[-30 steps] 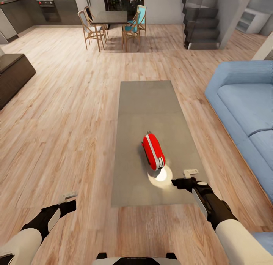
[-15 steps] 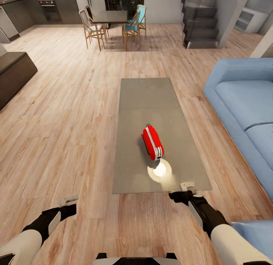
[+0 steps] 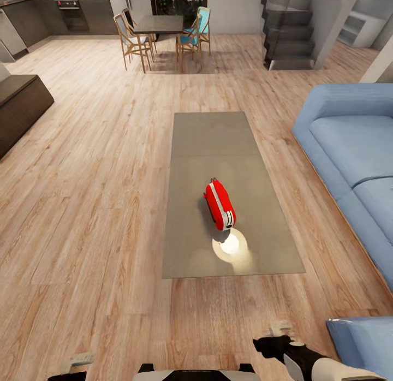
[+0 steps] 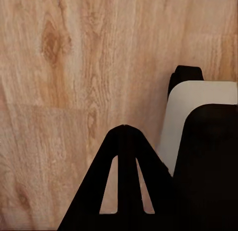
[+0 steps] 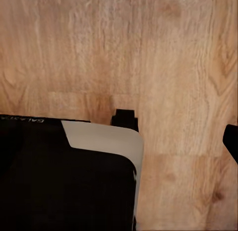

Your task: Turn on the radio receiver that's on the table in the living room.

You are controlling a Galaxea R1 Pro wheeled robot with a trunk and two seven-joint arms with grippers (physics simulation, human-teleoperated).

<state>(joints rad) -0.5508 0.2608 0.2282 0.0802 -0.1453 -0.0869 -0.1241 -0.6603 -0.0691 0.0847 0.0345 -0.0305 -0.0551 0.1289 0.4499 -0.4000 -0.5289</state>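
Living room: both arms have dropped back from the table [image 3: 218, 135].
Radio [image 3: 220, 204] lies lengthwise along it; right gripper [image 3: 278, 331] and left gripper [image 3: 81, 361] spread unclear.

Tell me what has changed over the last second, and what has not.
Both arms pulled back toward the robot. The right gripper, which had reached over the table's near end beside the radio receiver, now hangs over the wood floor short of the table. The left gripper dropped to the picture's bottom edge. Nothing was taken hold of. The radio sits untouched on the table.
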